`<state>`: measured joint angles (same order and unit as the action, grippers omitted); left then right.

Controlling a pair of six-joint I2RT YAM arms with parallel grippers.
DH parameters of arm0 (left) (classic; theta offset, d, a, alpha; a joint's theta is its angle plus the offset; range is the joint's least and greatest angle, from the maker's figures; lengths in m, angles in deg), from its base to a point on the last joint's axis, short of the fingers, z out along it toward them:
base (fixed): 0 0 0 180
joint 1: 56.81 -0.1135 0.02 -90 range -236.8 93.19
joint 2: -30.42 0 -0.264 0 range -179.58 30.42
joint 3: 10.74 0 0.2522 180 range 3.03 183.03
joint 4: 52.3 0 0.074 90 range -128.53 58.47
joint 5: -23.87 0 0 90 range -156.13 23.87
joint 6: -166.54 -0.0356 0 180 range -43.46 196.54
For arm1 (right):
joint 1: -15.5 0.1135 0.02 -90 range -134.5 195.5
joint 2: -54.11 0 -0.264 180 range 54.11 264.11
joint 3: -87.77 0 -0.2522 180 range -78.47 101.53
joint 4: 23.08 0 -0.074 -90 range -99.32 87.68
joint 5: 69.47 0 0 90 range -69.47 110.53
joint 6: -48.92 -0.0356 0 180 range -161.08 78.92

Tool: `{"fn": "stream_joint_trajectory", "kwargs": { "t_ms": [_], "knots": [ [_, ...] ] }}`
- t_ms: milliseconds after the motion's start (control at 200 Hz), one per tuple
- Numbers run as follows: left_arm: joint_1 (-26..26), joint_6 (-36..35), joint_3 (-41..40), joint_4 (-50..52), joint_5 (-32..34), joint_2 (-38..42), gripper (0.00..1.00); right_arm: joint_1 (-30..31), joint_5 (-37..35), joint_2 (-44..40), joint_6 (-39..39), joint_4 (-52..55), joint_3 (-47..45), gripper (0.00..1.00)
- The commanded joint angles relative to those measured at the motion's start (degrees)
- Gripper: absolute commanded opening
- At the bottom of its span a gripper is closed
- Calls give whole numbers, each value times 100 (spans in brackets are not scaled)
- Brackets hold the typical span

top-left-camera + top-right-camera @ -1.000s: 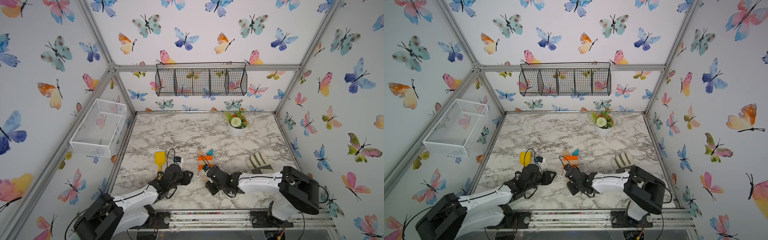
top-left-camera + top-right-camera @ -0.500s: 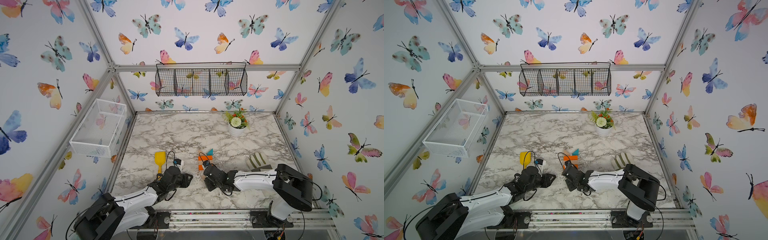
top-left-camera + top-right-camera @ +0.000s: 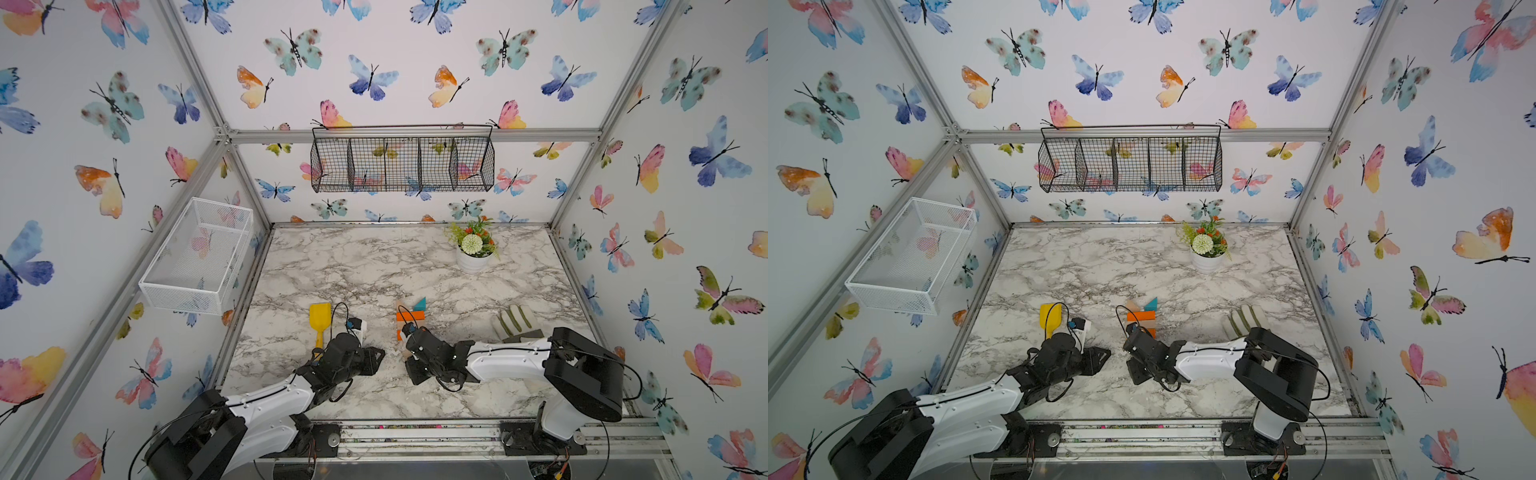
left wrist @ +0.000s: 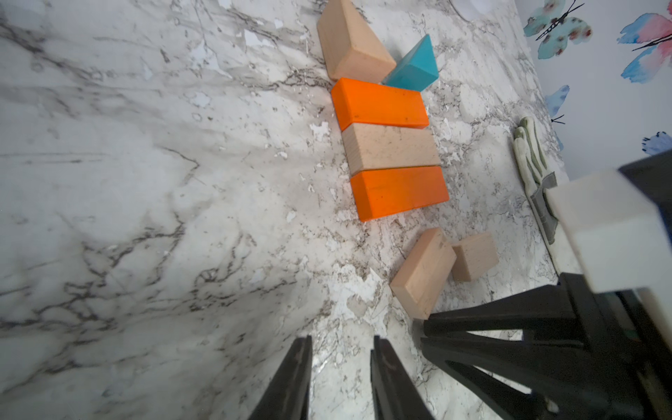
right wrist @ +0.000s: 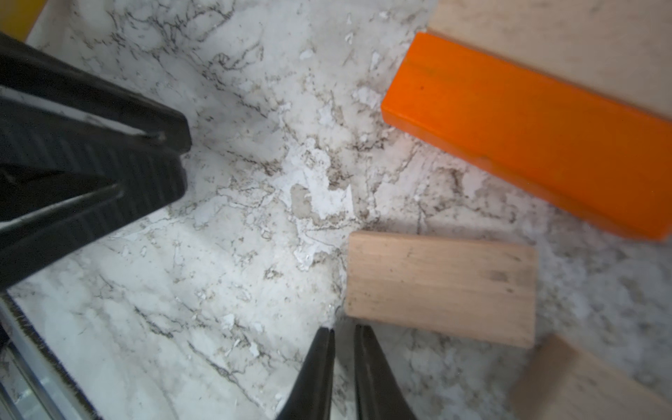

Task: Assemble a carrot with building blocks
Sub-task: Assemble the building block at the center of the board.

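The carrot (image 4: 391,149) lies flat on the marble: a tan triangle (image 4: 352,43) and a teal triangle (image 4: 412,67), then an orange bar (image 4: 380,103), a tan bar and a second orange bar (image 4: 400,192) side by side. Two small tan rectangles (image 4: 423,272) (image 4: 474,256) lie loose below it, apart from the lower orange bar (image 5: 527,134). My right gripper (image 5: 343,332) is shut on nothing, its tips at the corner of the larger rectangle (image 5: 440,287). My left gripper (image 4: 342,343) is open and empty, over bare marble beside them. Both top views show the carrot (image 3: 410,316) (image 3: 1141,318).
A yellow toy shovel (image 3: 319,318) lies left of the left arm. A striped glove (image 3: 515,320) lies to the right, by the right arm. A flower pot (image 3: 471,249) stands at the back right. A white basket (image 3: 199,257) and a black wire basket (image 3: 401,160) hang on the walls.
The right gripper has shut and shifted a little left toward the loose tan rectangles. The left gripper's fingers have narrowed slightly; that arm has barely moved.
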<state>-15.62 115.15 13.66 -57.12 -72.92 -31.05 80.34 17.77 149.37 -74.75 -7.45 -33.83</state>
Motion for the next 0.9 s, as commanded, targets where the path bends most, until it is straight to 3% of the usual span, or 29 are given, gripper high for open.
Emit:
{"fn": "stream_joint_trajectory", "kwargs": {
  "t_ms": [0,450,896],
  "knots": [
    [-32,-11,-31,56,19,135,33,2,16,89,-56,-73,18,17],
    [-32,14,-57,79,28,177,33,-23,-763,306,93,263,372,18],
    [-32,-4,-90,136,68,259,33,-107,-861,186,139,480,308,18]
  ]
}}
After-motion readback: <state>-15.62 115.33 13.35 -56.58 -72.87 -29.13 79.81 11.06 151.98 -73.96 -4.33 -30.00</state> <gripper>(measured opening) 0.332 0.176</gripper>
